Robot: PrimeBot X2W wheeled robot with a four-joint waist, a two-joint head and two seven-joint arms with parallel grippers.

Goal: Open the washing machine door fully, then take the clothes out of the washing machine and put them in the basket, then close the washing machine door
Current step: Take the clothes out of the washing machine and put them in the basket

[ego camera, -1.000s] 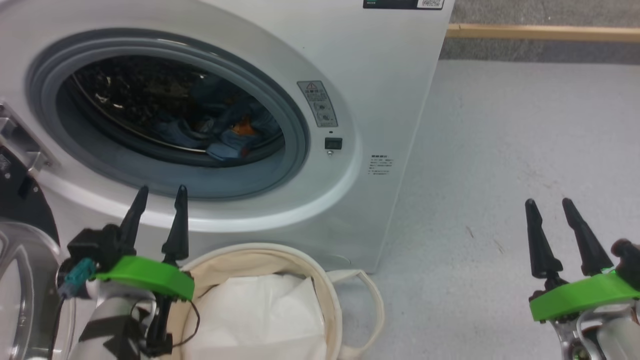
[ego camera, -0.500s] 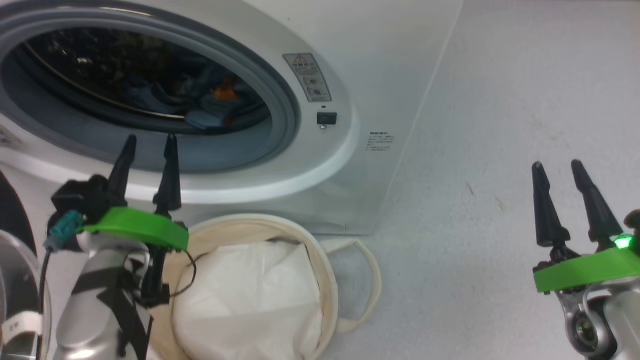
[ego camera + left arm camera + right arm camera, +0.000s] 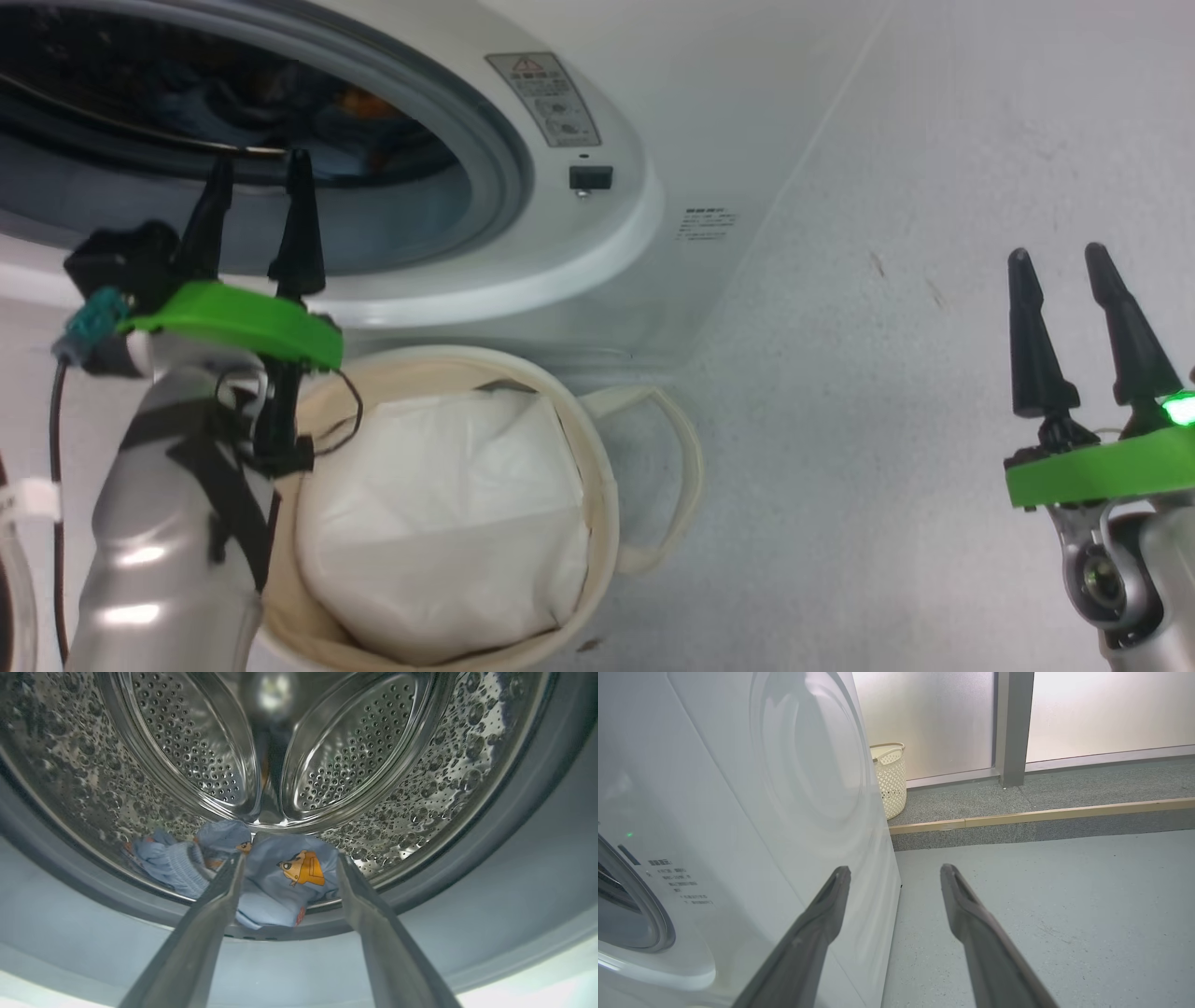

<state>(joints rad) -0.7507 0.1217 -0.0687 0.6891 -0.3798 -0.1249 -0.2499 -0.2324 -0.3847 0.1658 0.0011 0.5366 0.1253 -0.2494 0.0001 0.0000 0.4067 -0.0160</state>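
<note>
Washing machine (image 3: 709, 103) warning label (image 3: 546, 98) — triangle visible, text blurred.

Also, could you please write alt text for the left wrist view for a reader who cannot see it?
The open left gripper points into a perforated steel drum, its two fingers framing crumpled light blue clothes with an orange print at the drum's bottom. A grey gasket rings the opening in front.

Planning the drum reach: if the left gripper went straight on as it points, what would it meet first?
Probably the clothes, framed between the open jaws of the left gripper; depth is unclear, so the gasket lip might come first.
</note>
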